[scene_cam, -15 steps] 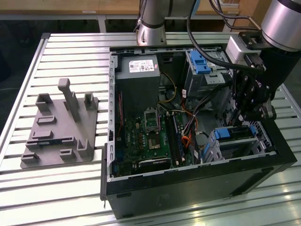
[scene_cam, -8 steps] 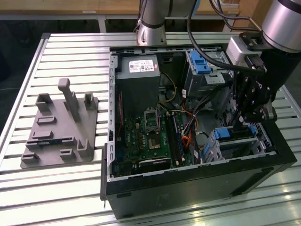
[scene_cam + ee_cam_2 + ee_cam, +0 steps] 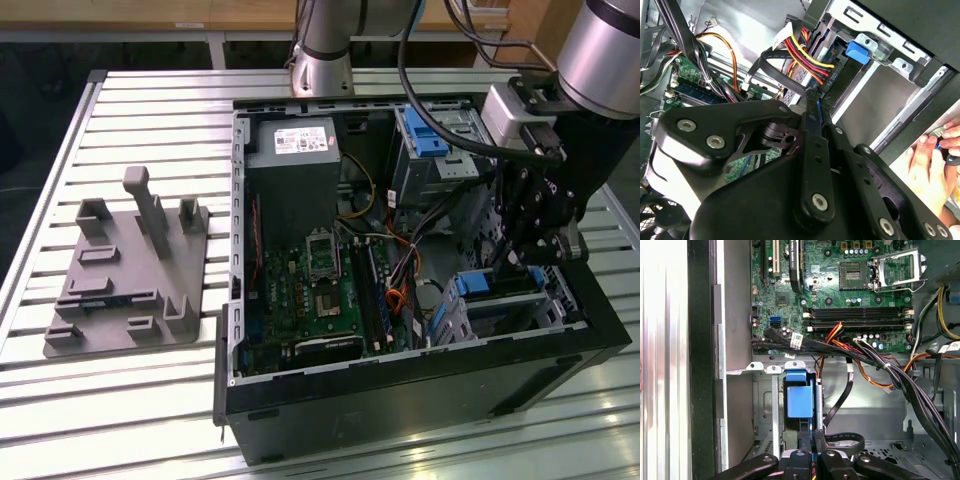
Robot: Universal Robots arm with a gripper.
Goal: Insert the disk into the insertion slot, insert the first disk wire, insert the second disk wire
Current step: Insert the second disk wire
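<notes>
At the computer case's right front corner, in the exterior view: gripper pinched shut on a thin wire plug, just above the disk sitting in the insertion slot. Wires probably left.

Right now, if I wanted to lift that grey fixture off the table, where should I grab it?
Probably by the tall upright post of the grey fixture, coming straight down from above. It stands clear above the shorter blocks around it, while the flat base lies flush on the slatted table and offers little edge to grip.
</notes>
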